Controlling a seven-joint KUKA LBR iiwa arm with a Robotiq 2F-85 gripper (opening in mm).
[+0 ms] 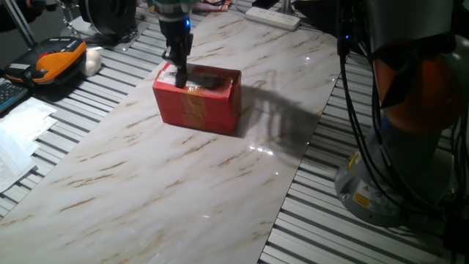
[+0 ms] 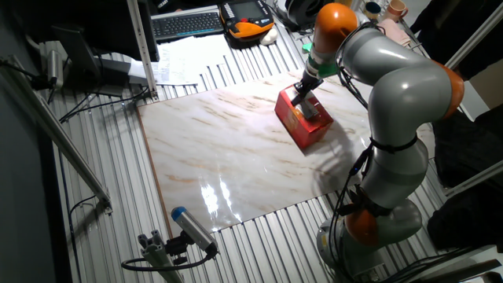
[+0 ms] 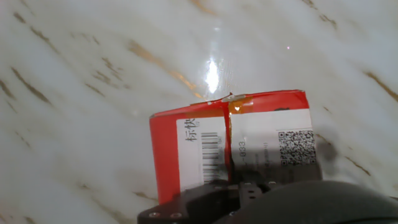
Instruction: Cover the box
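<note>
The red box stands near the far middle of the marble board. Part of its top shows a white label in shadow. My gripper points straight down at the box's top left edge, its fingers close together and touching the box there. In the other fixed view the gripper is on top of the box. In the hand view a red face of the box with white barcode and QR labels and a seam down its middle lies right below the hand's dark body.
The marble board lies on a slatted metal table. An orange and black device and papers are at the left. A white power strip is at the back. The arm's base and cables stand at the right.
</note>
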